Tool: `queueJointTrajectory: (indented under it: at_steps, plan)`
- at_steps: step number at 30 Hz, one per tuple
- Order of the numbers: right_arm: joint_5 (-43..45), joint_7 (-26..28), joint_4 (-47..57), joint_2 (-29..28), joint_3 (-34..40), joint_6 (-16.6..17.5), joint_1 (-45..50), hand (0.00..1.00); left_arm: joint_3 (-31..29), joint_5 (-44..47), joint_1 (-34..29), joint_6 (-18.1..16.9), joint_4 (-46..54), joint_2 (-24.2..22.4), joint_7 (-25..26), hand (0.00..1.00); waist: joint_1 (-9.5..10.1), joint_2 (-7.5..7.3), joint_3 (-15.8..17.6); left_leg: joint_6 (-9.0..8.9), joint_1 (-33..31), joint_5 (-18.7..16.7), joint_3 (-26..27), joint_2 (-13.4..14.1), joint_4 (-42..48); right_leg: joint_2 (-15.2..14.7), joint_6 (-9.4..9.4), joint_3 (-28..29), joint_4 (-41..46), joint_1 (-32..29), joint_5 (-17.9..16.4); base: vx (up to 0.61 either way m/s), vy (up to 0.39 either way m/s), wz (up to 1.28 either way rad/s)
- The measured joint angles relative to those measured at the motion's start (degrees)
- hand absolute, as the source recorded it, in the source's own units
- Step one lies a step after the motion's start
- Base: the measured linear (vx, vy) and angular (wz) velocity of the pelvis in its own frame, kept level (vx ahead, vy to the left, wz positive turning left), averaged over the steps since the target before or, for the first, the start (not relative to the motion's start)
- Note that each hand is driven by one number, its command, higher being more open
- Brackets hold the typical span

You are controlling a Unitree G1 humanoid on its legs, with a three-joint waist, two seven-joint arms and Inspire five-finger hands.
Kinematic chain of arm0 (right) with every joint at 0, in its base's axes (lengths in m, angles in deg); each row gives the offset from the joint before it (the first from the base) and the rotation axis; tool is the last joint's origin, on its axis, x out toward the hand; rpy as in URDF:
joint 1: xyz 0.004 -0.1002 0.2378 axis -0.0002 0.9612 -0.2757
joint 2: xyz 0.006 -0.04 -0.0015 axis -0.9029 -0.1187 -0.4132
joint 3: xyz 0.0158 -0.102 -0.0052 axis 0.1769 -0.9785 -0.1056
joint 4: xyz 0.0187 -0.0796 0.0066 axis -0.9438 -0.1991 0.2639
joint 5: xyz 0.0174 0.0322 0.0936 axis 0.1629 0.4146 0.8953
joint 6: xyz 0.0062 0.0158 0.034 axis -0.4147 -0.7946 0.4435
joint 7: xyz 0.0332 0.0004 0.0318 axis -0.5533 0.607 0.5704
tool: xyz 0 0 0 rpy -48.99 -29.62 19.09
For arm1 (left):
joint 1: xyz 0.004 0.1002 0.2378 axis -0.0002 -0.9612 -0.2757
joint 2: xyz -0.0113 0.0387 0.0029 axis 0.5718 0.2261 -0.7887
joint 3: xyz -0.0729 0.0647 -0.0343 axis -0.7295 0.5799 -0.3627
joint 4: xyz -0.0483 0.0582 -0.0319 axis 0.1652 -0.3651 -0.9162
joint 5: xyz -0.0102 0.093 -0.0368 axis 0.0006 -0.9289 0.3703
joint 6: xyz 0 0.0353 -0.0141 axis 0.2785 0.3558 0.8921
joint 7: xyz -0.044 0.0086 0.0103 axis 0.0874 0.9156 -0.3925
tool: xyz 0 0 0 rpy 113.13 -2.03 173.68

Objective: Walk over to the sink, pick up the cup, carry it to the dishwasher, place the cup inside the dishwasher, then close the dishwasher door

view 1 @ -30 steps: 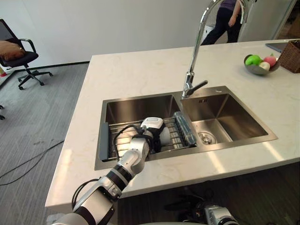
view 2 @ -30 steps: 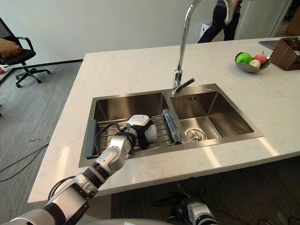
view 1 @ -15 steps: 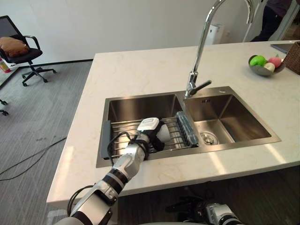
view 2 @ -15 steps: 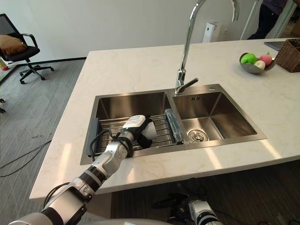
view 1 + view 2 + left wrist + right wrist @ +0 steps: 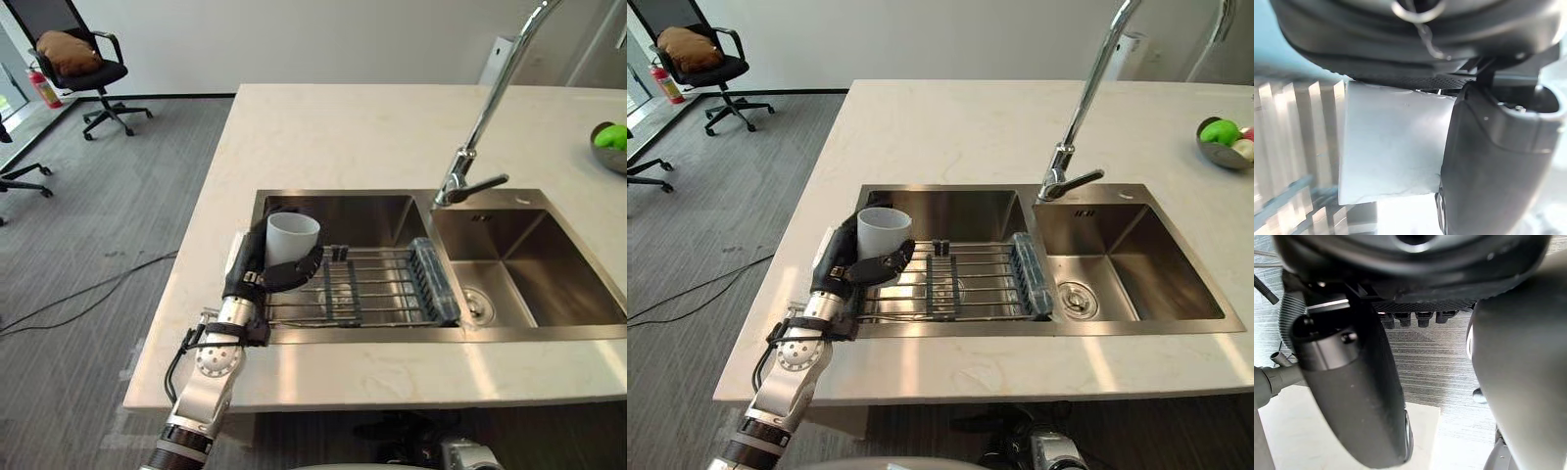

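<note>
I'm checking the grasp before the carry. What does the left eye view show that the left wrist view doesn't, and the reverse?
The left eye view adds the setting: the cup stands upright, mouth up, at the left end of the sink, beside the rack, with the tap, fruit bowl and chair around. The left wrist view adds the contact up close: the cup's white wall lies against the palm with no gap visible. Both show the cup held in the left robot hand, fingers curled round it.
</note>
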Motion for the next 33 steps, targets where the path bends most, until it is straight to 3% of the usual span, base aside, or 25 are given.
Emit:
queueJointTrajectory:
  at_steps: [6, 9, 12, 13, 14, 15, 16, 17, 18, 19, 20, 21, 22, 23, 24, 25, 26, 27, 28, 29, 30, 31, 32, 33]
  plan:
    - [-1.2, 0.7, -2.2, -0.1, 0.9, 3.7, 1.0, 1.0, -3.3, -2.3, -3.1, -2.9, 10.6, -4.6, 5.2, 0.0, 2.11, -0.2, 0.1, 0.24, -2.5, 0.1, -2.9, 0.0, 2.1, -0.5, 0.03, -2.4, 0.3, 0.4, 0.0, -0.06, -0.035, 0.24]
    - [-2.2, 1.2, -3.5, 0.3, 0.7, 4.7, 1.1, 1.0, -4.2, -2.3, -5.5, -2.7, 15.3, -6.3, 6.2, 0.0, 3.5, -0.1, 0.0, 0.23, -7.7, 1.4, -9.7, -0.3, 4.4, -1.1, 0.0, -8.7, 0.4, 0.7, -0.1, -0.11, -0.087, 1.13]
    - [-1.5, 1.0, -5.6, 1.4, -0.4, 5.2, 1.0, 1.0, -4.9, -2.2, -8.7, -2.6, 15.7, -6.5, 7.0, 0.0, 7.04, 0.14, 0.4, -0.2, -12.9, 4.6, -17.4, -1.6, 4.1, -2.0, 0.51, -15.5, 0.4, 0.8, -2.7, -0.15, -0.105, 1.42]
    - [-0.6, 0.4, -6.8, 2.1, -0.6, 5.5, 0.0, 1.0, -6.1, -2.2, -11.0, -2.7, 15.9, -7.1, 7.8, 0.0, 8.9, 1.19, 0.9, 0.53, -14.1, 4.8, -18.5, -1.4, 3.0, -1.6, -0.16, -17.2, 1.0, 0.7, -4.0, -0.18, -0.104, 1.08]
    - [-0.1, -0.4, -7.8, 2.3, -0.6, 5.4, -0.6, 1.0, -8.1, -2.1, -13.7, -2.8, 15.9, -8.0, 8.5, 0.0, 9.71, 1.34, 1.2, 5.08, -14.5, 2.8, -15.9, -0.8, 1.8, -1.8, -0.85, -17.5, 1.9, 0.4, -5.6, -0.16, -0.084, 1.14]
    - [0.2, -0.7, -7.9, 2.1, -0.4, 5.3, -0.8, 1.0, -9.0, -2.0, -14.7, -2.8, 15.9, -8.2, 8.8, 0.0, 9.56, 0.12, 1.6, 6.99, -14.9, 1.7, -13.1, -0.8, 2.8, -3.0, -1.17, -17.3, 1.9, 0.3, -5.7, -0.1, -0.008, 1.56]
    - [1.8, -1.5, -8.5, 2.6, -0.1, 5.8, -0.6, 1.0, -10.3, -1.1, -15.3, -2.9, 15.9, -9.5, 9.0, 0.0, 8.85, 0.47, 1.9, 7.76, -18.7, 1.3, -6.6, 1.3, 11.2, -4.3, -1.78, -21.2, 3.4, 0.7, -5.3, -0.04, 0.073, 1.65]
    - [3.5, -2.9, -7.5, 3.4, 1.1, 6.6, 0.8, 1.0, -10.6, -0.3, -16.5, -3.8, 16.4, -11.0, 8.9, 0.0, 9.28, 2.33, 1.4, 12.22, -20.0, 6.0, 1.1, 4.2, 17.4, -5.0, -0.55, -23.9, 7.4, 0.6, -6.4, -0.03, 0.129, 2.05]
    - [5.1, -3.9, -6.3, 4.1, 2.4, 7.1, 1.4, 1.0, -9.9, 0.7, -16.1, -4.5, 16.7, -12.3, 8.2, 0.0, 8.13, 2.98, 2.2, 14.82, -21.7, 8.4, 6.4, 3.7, 19.4, -7.6, -1.26, -26.3, 14.1, -1.0, -11.0, -0.04, 0.121, 1.46]
    - [5.2, -4.0, -6.2, 4.1, 2.8, 7.1, 1.4, 1.0, -9.7, 0.9, -15.9, -4.8, 16.8, -12.7, 7.9, 0.0, 7.62, 3.13, 2.3, 15.77, -22.1, 9.0, 6.8, 3.6, 19.1, -7.4, -1.15, -26.3, 15.1, -1.4, -12.4, -0.19, 0.023, 2.02]
    - [5.7, -4.7, -6.0, 2.7, 4.4, 6.5, 1.6, 1.0, -9.5, 2.4, -14.2, -6.7, 17.1, -13.1, 6.8, 0.0, 5.48, 1.27, 2.6, 17.22, -19.5, 11.4, 7.9, 0.3, 8.9, -4.4, -3.87, -26.9, 9.8, -1.5, -11.7, -0.22, -0.048, 1.89]
    - [6.0, -5.1, -5.7, 2.6, 5.1, 6.0, 2.0, 1.0, -8.7, 2.9, -12.8, -7.7, 16.5, -13.4, 6.2, 0.0, 4.26, 1.71, 3.3, 16.7, -18.2, 8.0, 12.3, 2.1, 11.9, -4.8, -2.7, -30.1, 10.0, 0.1, -9.9, -0.25, -0.047, 2.49]
    - [6.4, -6.9, -5.1, 3.2, 5.2, 5.0, 2.8, 1.0, -5.9, 3.7, -11.7, -9.5, 15.2, -13.6, 4.6, 0.0, 4.08, 2.62, 3.8, 13.12, -15.0, 3.4, 20.5, 6.9, 16.7, -5.3, -2.76, -34.6, 11.3, 2.2, -10.0, -0.12, 0.038, 1.77]
    - [6.4, -7.3, -5.1, 3.7, 5.2, 4.4, 2.9, 1.0, -4.4, 3.6, -11.7, -10.0, 14.9, -13.6, 3.8, 0.0, 4.07, 2.71, 3.8, 10.13, -12.6, 2.8, 23.0, 7.9, 16.4, -6.4, -2.63, -36.4, 11.9, 3.0, -9.9, -0.12, 0.157, 2.02]
    - [6.6, -8.0, -4.9, 5.0, 5.3, 4.0, 3.4, 1.0, -0.4, 2.5, -12.2, -10.6, 15.0, -13.6, 2.8, 0.0, 4.13, 3.1, 3.7, 3.84, -8.2, 3.2, 25.4, 8.3, 12.9, -9.2, -0.99, -40.9, 13.3, 4.7, -8.9, -0.06, 0.27, 1.74]
    - [6.6, -8.0, -4.1, 5.6, 5.4, 4.2, 4.2, 1.0, 1.5, 1.2, -12.7, -11.1, 15.0, -13.8, 2.4, 0.0, 4.12, 4.17, 3.1, -0.16, -6.2, 5.4, 24.2, 8.2, 8.4, -10.3, -0.01, -43.7, 13.8, 5.7, -8.2, -0.04, 0.312, 1.91]
    - [6.6, -8.0, -3.9, 6.1, 5.6, 4.5, 4.6, 1.0, 2.6, -0.1, -13.2, -11.6, 14.9, -14.2, 2.1, 0.0, 4.18, 5.28, 2.4, -2.67, -5.1, 5.9, 20.8, 6.7, 3.2, -11.9, 0.84, -46.4, 15.4, 6.4, -7.6, -0.04, 0.405, 1.73]
    - [6.3, -8.5, -3.8, 5.3, 5.6, 4.7, 4.5, 1.0, 2.8, -1.2, -13.7, -11.7, 14.8, -14.0, 2.3, 0.0, 4.57, 4.65, 2.9, 0.66, -5.3, 7.3, 17.5, 1.9, 0.6, -15.7, -0.58, -47.2, 17.2, 7.7, -6.0, -0.02, 0.368, 1.62]
    - [6.3, -8.9, -3.3, 5.3, 5.5, 5.1, 5.0, 1.0, 2.8, -1.6, -14.0, -11.7, 14.8, -13.7, 2.6, 0.0, 4.56, 4.23, 3.2, 2.0, -5.9, 7.1, 15.2, 0.0, 0.3, -17.4, -1.91, -46.3, 18.1, 8.6, -5.0, -0.03, 0.562, 2.14]
    - [6.4, -9.1, -2.1, 5.5, 6.5, 5.7, 6.4, 1.0, 3.0, -2.1, -14.0, -11.6, 14.8, -13.1, 3.2, 0.0, 4.54, 3.87, 3.3, 5.23, -6.9, 7.4, 8.9, -3.5, -0.2, -20.9, -4.96, -42.8, 21.8, 10.1, -2.9, 0.0, 0.442, 2.1]
    - [6.7, -9.2, -1.2, 5.4, 7.2, 6.3, 7.2, 1.0, 3.4, -2.1, -13.7, -11.7, 14.8, -12.8, 3.6, 0.0, 4.4, 3.86, 3.2, 6.61, -7.6, 7.6, 5.2, -5.0, -0.2, -22.2, -6.92, -39.9, 24.3, 10.4, -1.3, 0.03, 0.411, 3.1]
    - [9.2, -9.7, 0.1, 4.5, 8.4, 7.2, 8.5, 1.0, 4.2, -1.7, -12.5, -12.1, 14.3, -11.3, 3.7, 0.0, 4.15, 4.26, 2.7, 7.74, -9.9, 7.8, -2.6, -6.5, -0.5, -21.8, -6.66, -30.9, 27.9, 9.5, -3.0, 0.03, 0.134, 3.03]
    - [10.4, -9.8, 1.0, 3.2, 9.3, 7.4, 8.6, 1.0, 4.3, -1.3, -10.9, -13.2, 13.2, -10.0, 3.9, 0.0, 4.27, 4.58, 2.9, 8.82, -11.3, 8.4, -8.0, -7.3, -0.9, -17.4, -4.02, -23.3, 28.5, 8.4, -10.2, 0.03, 0.059, 3.37]
    - [11.3, -10.2, 1.5, 1.8, 9.2, 7.5, 8.4, 1.0, 4.3, -0.8, -9.5, -13.6, 11.9, -9.1, 4.4, 0.0, 4.65, 4.34, 3.1, 9.7, -11.9, 9.6, -13.0, -8.0, -2.1, -12.4, -3.08, -17.2, 27.9, 7.1, -15.3, 0.04, -0.012, 2.91]
